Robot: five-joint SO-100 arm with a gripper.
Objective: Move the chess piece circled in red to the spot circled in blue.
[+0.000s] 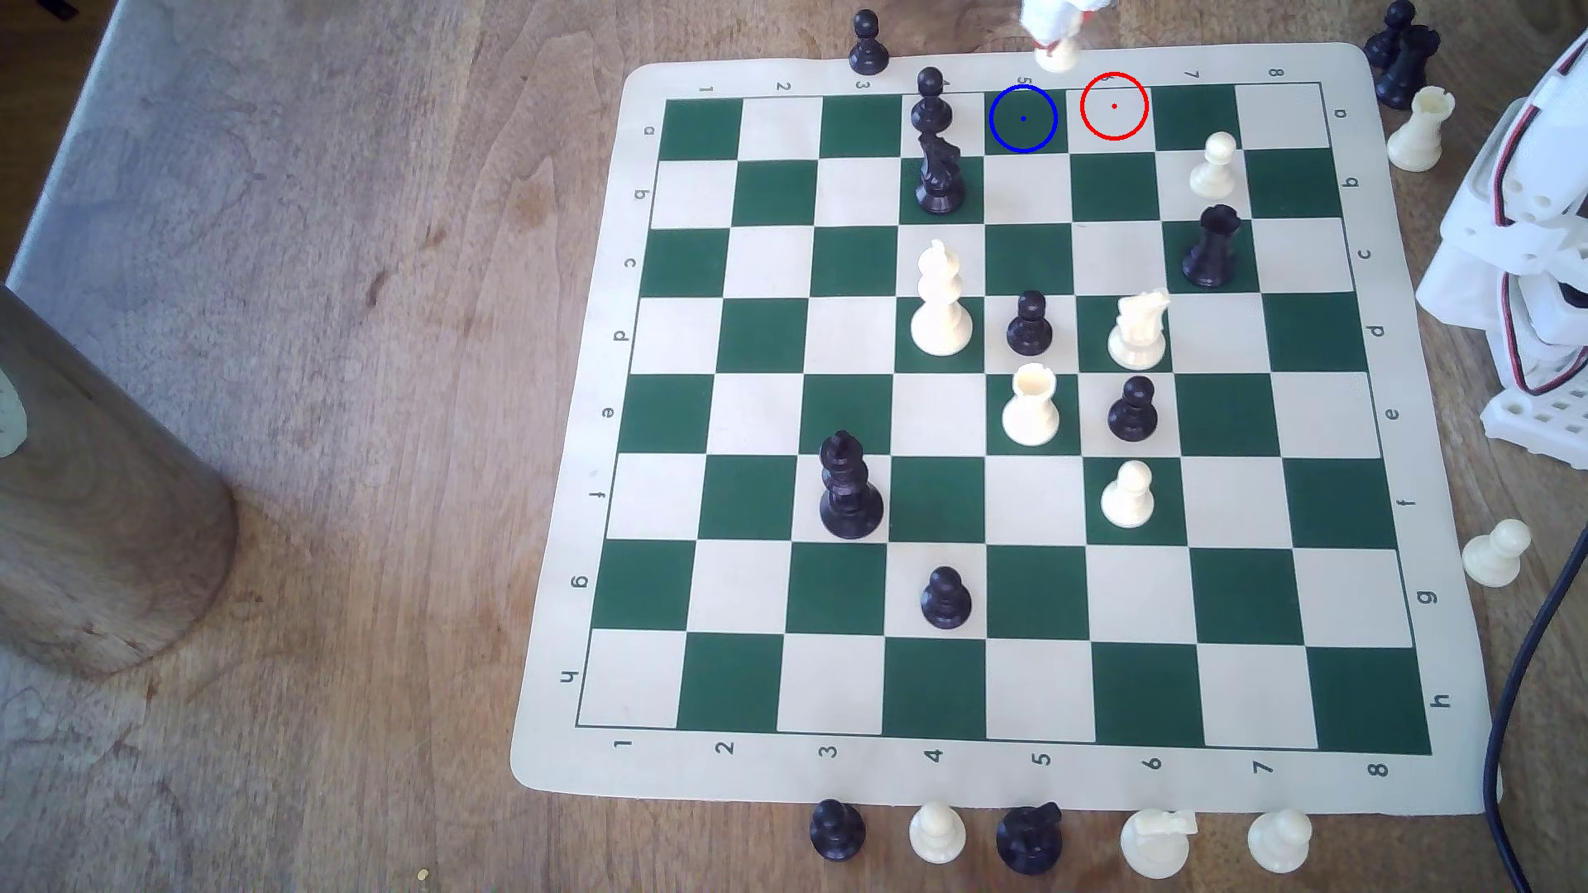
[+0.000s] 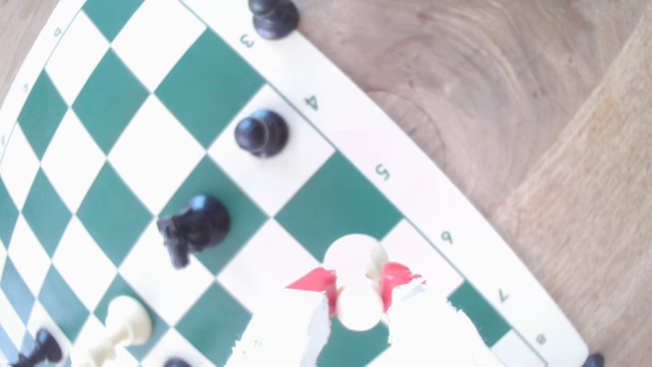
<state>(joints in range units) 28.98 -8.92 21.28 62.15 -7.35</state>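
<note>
The chess piece [image 1: 1058,55], a cream-white pawn, hangs over the far border of the board [image 1: 1409,773], between numerals 5 and 6. My gripper [image 1: 1055,33] is shut on it at the exterior view's top edge. In the wrist view the red-taped fingers [image 2: 326,282] clamp the pawn [image 2: 352,254] at its neck. The spot [image 1: 1023,118], a dark green square with a blue ring, lies just in front of the pawn and to the exterior view's left; it is the bare green square [image 2: 338,208] by numeral 5. The red-ringed cream square [image 1: 1114,106] holds no piece.
A black pawn [image 1: 931,103] and a black knight [image 1: 938,176] stand one file to the exterior view's left of the spot. A white pawn [image 1: 1214,165] and a black rook [image 1: 1211,249] stand to the right. Loose pieces ring the board; the arm base [image 1: 1529,215] is at right.
</note>
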